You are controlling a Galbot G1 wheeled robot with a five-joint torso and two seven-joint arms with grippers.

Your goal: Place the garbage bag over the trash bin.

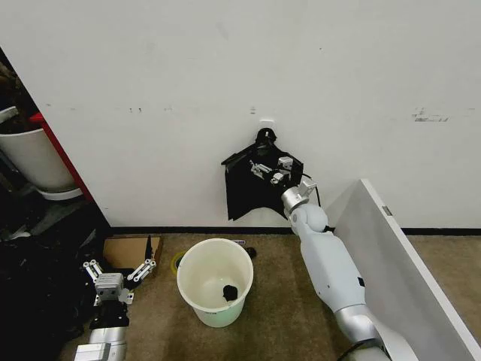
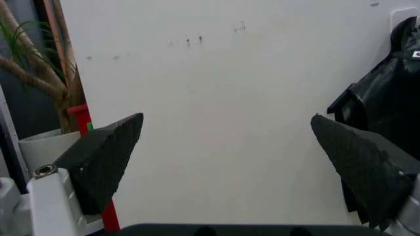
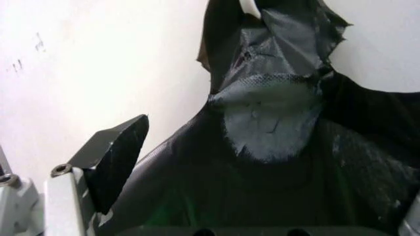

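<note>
Jaws of right gripper (image 1: 269, 170) spread against hanging garbage bag (image 1: 248, 188).

1. A white wall (image 1: 225, 75) filled the back of the scene, with some small dark marks on it.
2. A flat bunch of black bags (image 1: 252, 188) hung on the wall from a white hook (image 1: 266, 120), gathered at the top.
3. A brown carpet floor (image 1: 278, 301) lay below the wall.
4. A flat cardboard piece (image 1: 128, 252) lay on the floor near the wall.
5. A large white plant pot with a red panel beside it stood at the far left.
6. A white panel (image 1: 406, 263) ran slanted along the right side.
</note>
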